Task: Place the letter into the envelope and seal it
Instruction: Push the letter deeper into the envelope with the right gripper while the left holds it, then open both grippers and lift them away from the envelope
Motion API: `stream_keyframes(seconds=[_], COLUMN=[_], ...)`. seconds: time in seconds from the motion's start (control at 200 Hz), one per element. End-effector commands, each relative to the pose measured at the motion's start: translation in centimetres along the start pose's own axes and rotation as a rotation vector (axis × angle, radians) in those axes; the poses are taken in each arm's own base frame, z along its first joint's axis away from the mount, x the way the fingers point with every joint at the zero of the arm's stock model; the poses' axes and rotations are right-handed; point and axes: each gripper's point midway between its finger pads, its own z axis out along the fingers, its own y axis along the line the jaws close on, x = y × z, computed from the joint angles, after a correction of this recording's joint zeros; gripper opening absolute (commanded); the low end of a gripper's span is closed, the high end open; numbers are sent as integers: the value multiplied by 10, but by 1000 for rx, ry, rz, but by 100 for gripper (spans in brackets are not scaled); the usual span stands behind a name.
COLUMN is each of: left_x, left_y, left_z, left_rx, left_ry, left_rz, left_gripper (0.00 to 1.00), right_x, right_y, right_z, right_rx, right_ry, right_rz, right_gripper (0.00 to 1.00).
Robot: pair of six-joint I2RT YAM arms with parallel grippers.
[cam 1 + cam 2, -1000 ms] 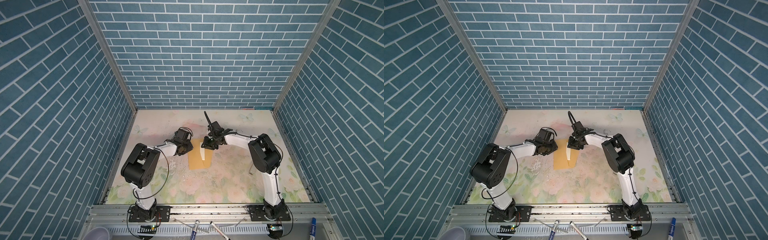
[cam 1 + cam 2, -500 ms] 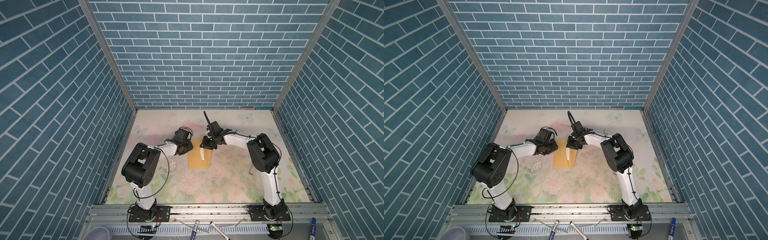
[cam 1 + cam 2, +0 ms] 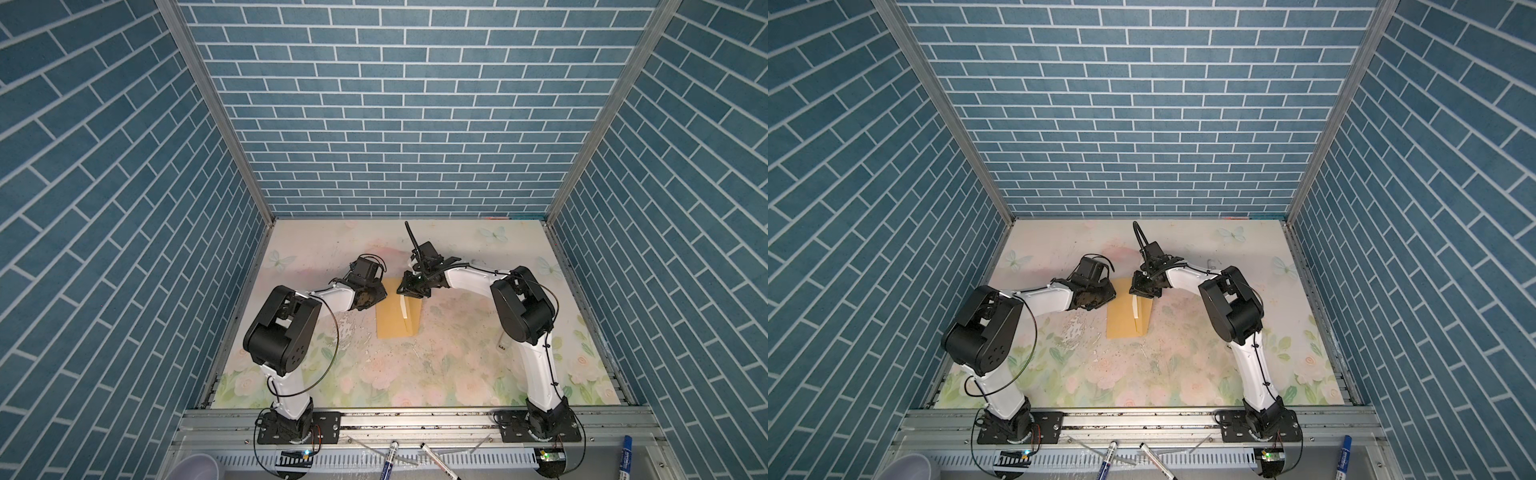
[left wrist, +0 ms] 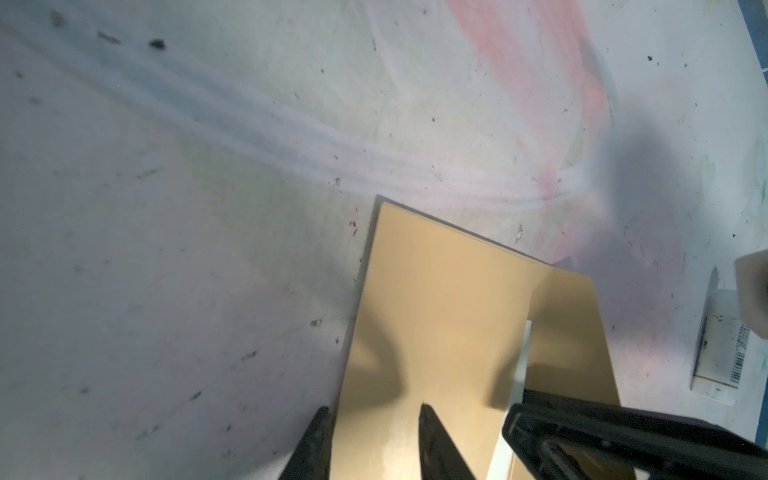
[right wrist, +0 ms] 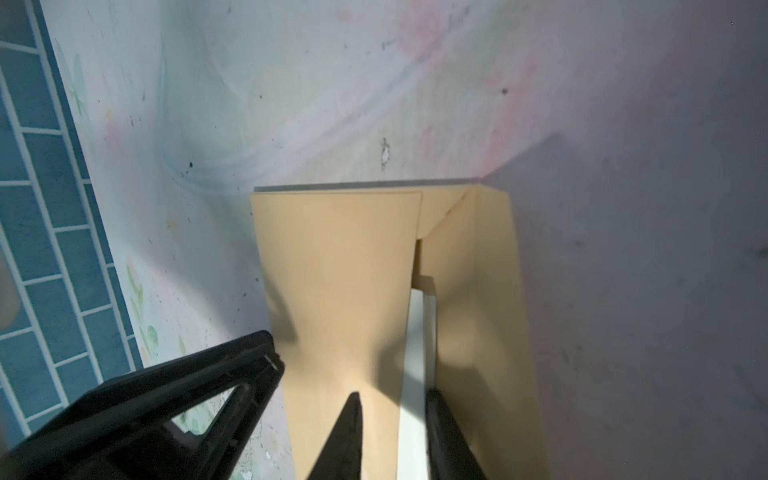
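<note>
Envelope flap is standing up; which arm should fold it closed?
Probably right: the right gripper sits beside the raised flap and the letter's exposed edge; the left gripper straddles the envelope's opposite edge.

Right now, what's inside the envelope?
A narrow pale strip of the letter shows at the open side of the envelope, beside the raised flap. The rest is covered by the envelope's front, so how deep it sits can't be seen.

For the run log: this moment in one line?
envelope: flat, flap raised; letter: pale edge showing; left gripper: open, at envelope edge; right gripper: open, astride letter edge
</note>
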Motion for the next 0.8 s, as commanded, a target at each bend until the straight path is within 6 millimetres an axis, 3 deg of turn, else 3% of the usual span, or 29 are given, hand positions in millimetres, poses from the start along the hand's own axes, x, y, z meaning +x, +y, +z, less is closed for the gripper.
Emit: stream_keyframes(seconds=[0.0,0.13,0.145,0.35,0.55,0.635,0.795], left_x=[19,17,16,3,-22,-29,-23], left_y=[9,9,9,-2,-25,-39,-74], left_z=[10,8,7,-9,-50,-71,-100], left_rx=[-42,-44,-43,-38,-22,-10,-10], left_ry=[62,55,51,12,-67,-101,-156], left_rz=[1,3,5,44,128,170,312], left_gripper=[36,38,38,44,51,54,68], right_x=[15,11,7,-18,-41,-46,-52], right_y=[-11,-11,-2,22,41,37,2], right_z=[14,7,-3,-54,-125,-153,-203], right_rx=[47,53,37,27,58,82,203], right_ry=[54,40,21,-98,-267,-328,-449], right_rz=[40,29,19,-58,-194,-231,-255], right_gripper=[27,28,28,36,41,41,66])
